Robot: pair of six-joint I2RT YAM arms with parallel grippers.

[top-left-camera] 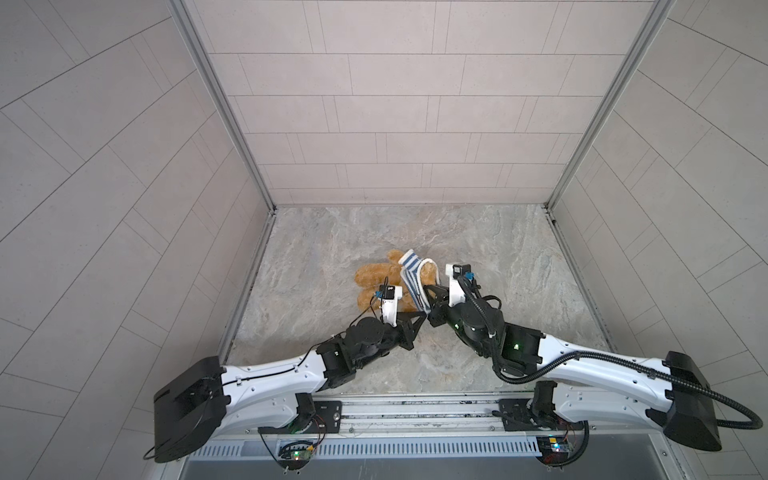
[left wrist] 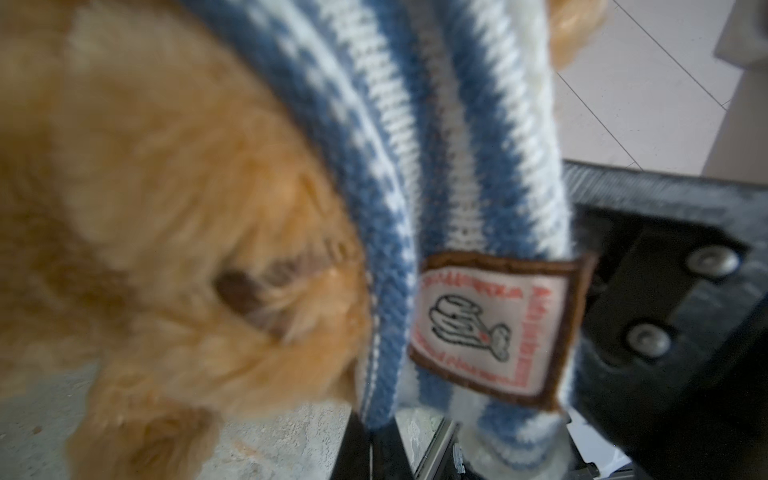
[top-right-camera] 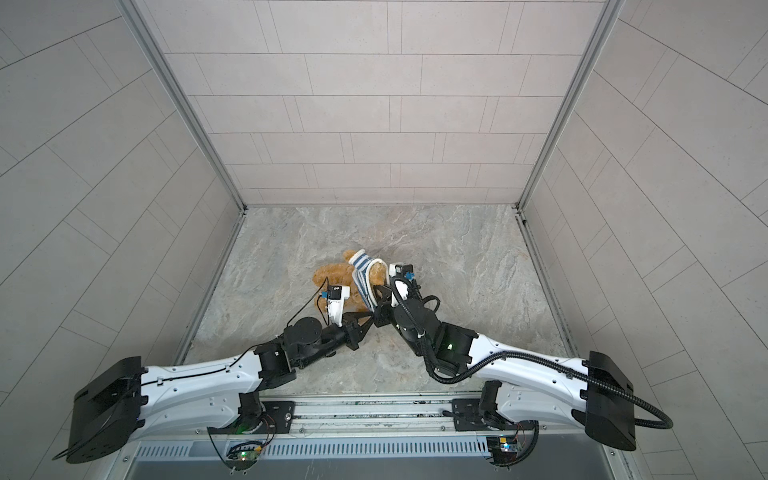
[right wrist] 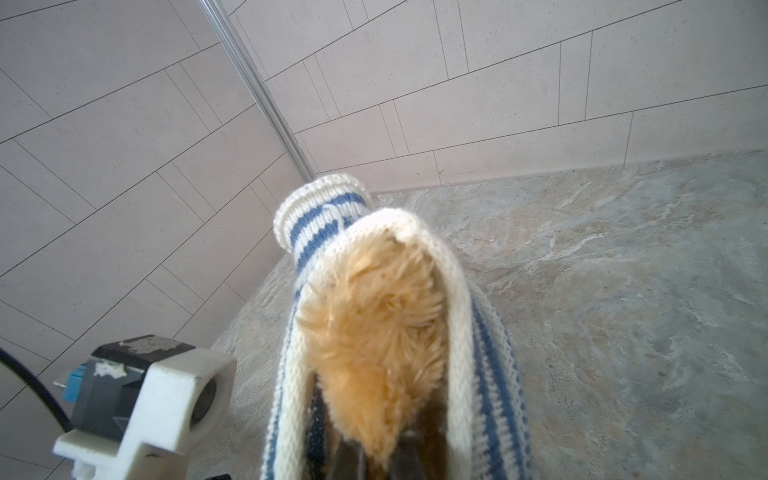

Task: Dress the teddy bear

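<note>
The golden-brown teddy bear [top-left-camera: 372,276] [top-right-camera: 328,274] lies on the marble floor, partly inside the blue-and-white striped shirt [top-left-camera: 411,270] [top-right-camera: 360,266]. My left gripper [top-left-camera: 424,316] [left wrist: 371,444] is shut on the shirt's lower edge, next to its badge [left wrist: 494,328]. The bear's face [left wrist: 166,208] fills the left wrist view, blurred. My right gripper [top-left-camera: 430,289] [right wrist: 374,465] reaches into the shirt's opening and is shut on a tuft of the bear's fur [right wrist: 374,332]. A striped sleeve [right wrist: 320,216] sticks up behind it. The two grippers nearly touch.
Grey marble floor [top-left-camera: 498,257] is boxed in by tiled walls [top-left-camera: 395,124] at the back and both sides. A metal rail [top-left-camera: 415,411] runs along the front edge. The left wrist's camera mount [right wrist: 145,399] sits close beside the shirt.
</note>
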